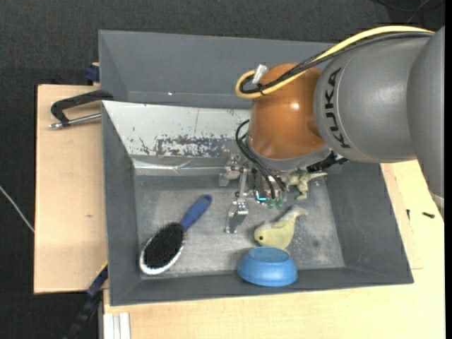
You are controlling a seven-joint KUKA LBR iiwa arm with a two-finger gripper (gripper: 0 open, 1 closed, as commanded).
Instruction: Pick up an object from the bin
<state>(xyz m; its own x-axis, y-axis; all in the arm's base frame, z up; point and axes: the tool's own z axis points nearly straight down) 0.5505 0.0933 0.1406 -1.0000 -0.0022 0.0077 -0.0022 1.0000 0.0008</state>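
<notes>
we see the gripper [254,207] low inside the grey metal bin [120,189], about mid-floor, hanging under the arm's orange cover [282,119]. the arm comes in from the right, with a yellow cable [353,41] looping over the cover. there is too much clutter of metal parts and wires at the tip, so we cannot tell if the gripper is apart or together, and we see nothing clearly clamped in it.

the nearest thing is a pale yellow toy [277,230], duck-like in shape. it lies on the bin floor just beside the gripper, on its lower right, and whether they touch is unclear. just below the toy is a blue bowl [267,267], upright, against the bin's near wall. toy and bowl look to be touching or almost so.

to the gripper's left lies a brush [169,240] with a blue handle and a white-rimmed head of black bristles, flat on the floor. the handle end points up and right toward the gripper, near it but apart, and the head sits in the lower left of the bin floor.

we mark four loose things in all, none heaped. the gripper sits over bare floor between the brush handle and the toy.
</notes>
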